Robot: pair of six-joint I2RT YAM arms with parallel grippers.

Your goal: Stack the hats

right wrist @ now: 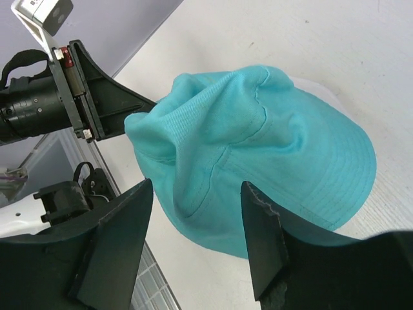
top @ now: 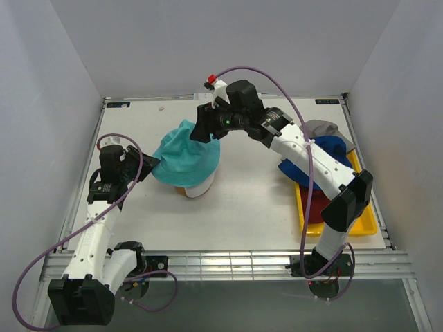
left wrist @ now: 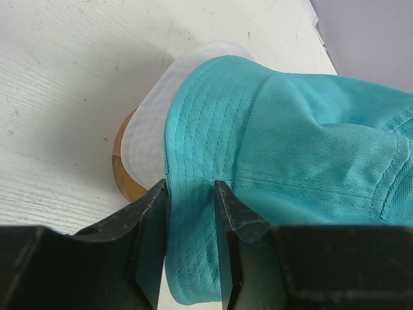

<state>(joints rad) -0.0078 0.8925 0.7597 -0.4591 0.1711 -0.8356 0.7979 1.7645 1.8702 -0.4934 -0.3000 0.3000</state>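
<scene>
The teal hat (top: pixel 185 155) sits crooked over the white hat (top: pixel 201 185) on the wooden stand (left wrist: pixel 122 174) on the desk (top: pixel 256 207), and with the left tool (left wrist: pixel 190 187) pinching its brim while the right tool (right wrist: pixel 197 187) hangs over it, jaws apart, one sideways tug could pull it off.

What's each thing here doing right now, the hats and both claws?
teal hat: topmost on the stack, crumpled
white hat: beneath it, on wooden stand
left gripper: shut on teal hat brim
right gripper: open over teal hat
navy blue hat: lying in yellow tray
grey hat: behind navy blue hat, unstacked
dark red hat: lying in yellow tray
</scene>
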